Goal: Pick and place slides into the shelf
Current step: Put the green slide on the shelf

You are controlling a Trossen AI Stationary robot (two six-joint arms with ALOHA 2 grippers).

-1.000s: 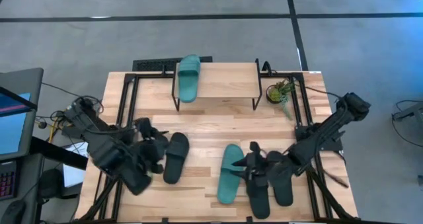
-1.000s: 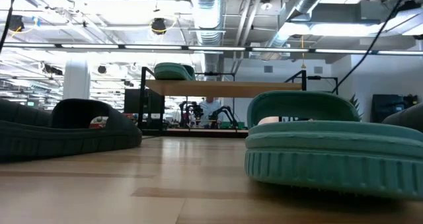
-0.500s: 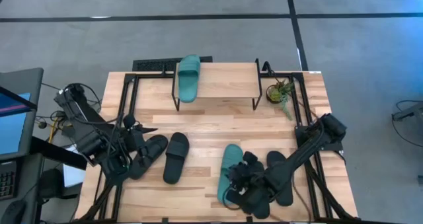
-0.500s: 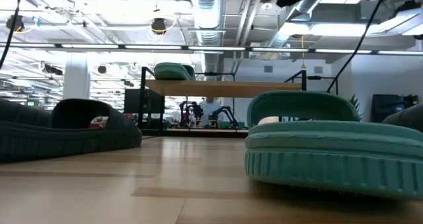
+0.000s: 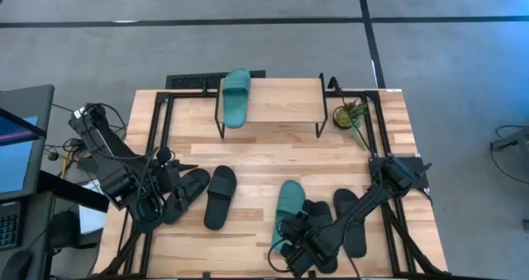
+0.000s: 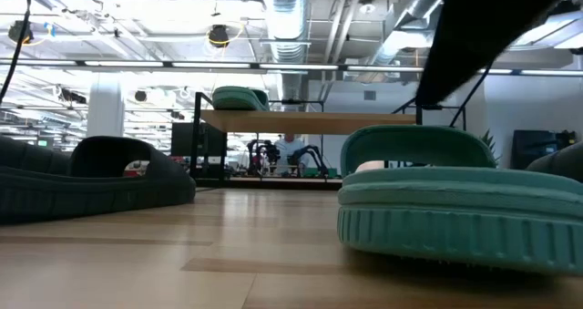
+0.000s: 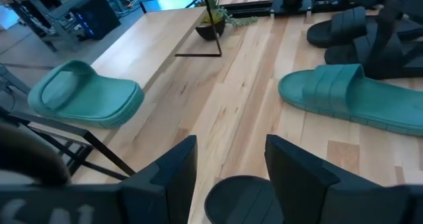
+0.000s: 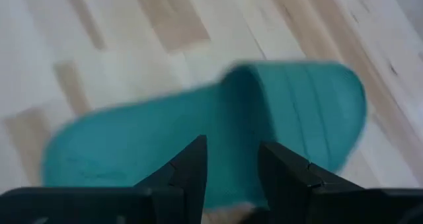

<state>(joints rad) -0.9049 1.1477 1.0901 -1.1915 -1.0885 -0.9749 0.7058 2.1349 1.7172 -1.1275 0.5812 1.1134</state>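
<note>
One teal slide (image 5: 235, 97) lies sole-down on the shelf's top board (image 5: 281, 101). The other teal slide (image 5: 285, 207) lies on the table at the near right, and it also shows in the right wrist view (image 8: 218, 125). My right gripper (image 5: 289, 245) is open and hovers just above its near end (image 8: 231, 174). Two black slides (image 5: 219, 196) (image 5: 187, 193) lie at the near left. My left gripper (image 5: 165, 183) is open, and its fingers are high above the leftmost black slide (image 7: 243, 199). Two more black slides (image 5: 354, 222) lie to the right of the teal one.
A small potted plant (image 5: 349, 115) stands by the shelf's right legs. Black metal frame rails (image 5: 157, 123) run along the table's left and right edges. Bare wood (image 5: 273, 160) lies between the shelf and the slides. My right arm (image 6: 492, 36) crosses the low view's top right.
My right gripper has come lower over the teal slide's near end. My left gripper has drawn back toward the table's left edge, uncovering the leftmost black slide.
</note>
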